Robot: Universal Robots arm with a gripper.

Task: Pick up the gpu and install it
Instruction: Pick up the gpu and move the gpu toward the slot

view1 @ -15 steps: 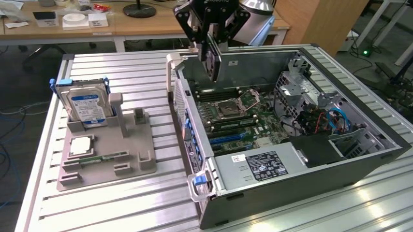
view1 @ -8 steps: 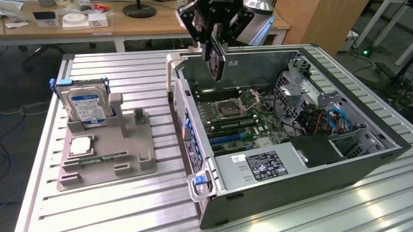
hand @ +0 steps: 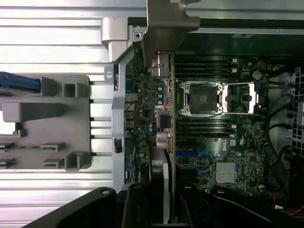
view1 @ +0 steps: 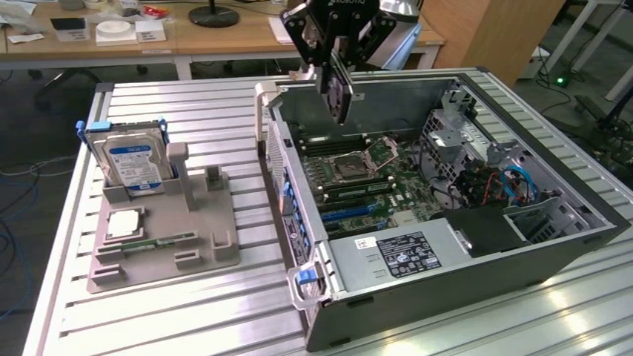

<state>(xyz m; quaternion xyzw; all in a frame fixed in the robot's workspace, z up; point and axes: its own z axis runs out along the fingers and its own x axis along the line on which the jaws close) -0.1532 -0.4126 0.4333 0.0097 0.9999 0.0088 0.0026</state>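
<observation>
Currently the gripper (view1: 336,65) is closed on the gpu (view1: 339,96) and holds it on edge above the open computer case (view1: 554,245). In the exterior view the dark card hangs straight down from the fingers, and its lower end shows against the far inner wall of the case, above the motherboard (view1: 371,185). I cannot tell whether it touches anything below.

In the wrist view the gripper (hand: 164,192) clamps the gpu (hand: 167,156) from both flat sides. The card is seen edge-on as a thin line running across the board. Its pale metal bracket (hand: 171,28) sits at the end away from the fingers, near the case's rim. The open processor socket (hand: 202,99) lies just beside this line, and the blue slots (hand: 199,154) lie on that same side, nearer the gripper.

On the ribbed metal tabletop (view1: 178,311), toward the exterior view's left of the case, stands a grey holder (view1: 198,222). A blue-labelled hard drive (view1: 133,163) stands upright in it, a processor chip (view1: 124,222) lies flat on it, and a slim green memory stick (view1: 158,243) lies near its front. A labelled power supply (view1: 396,256) fills the case's near corner.
</observation>
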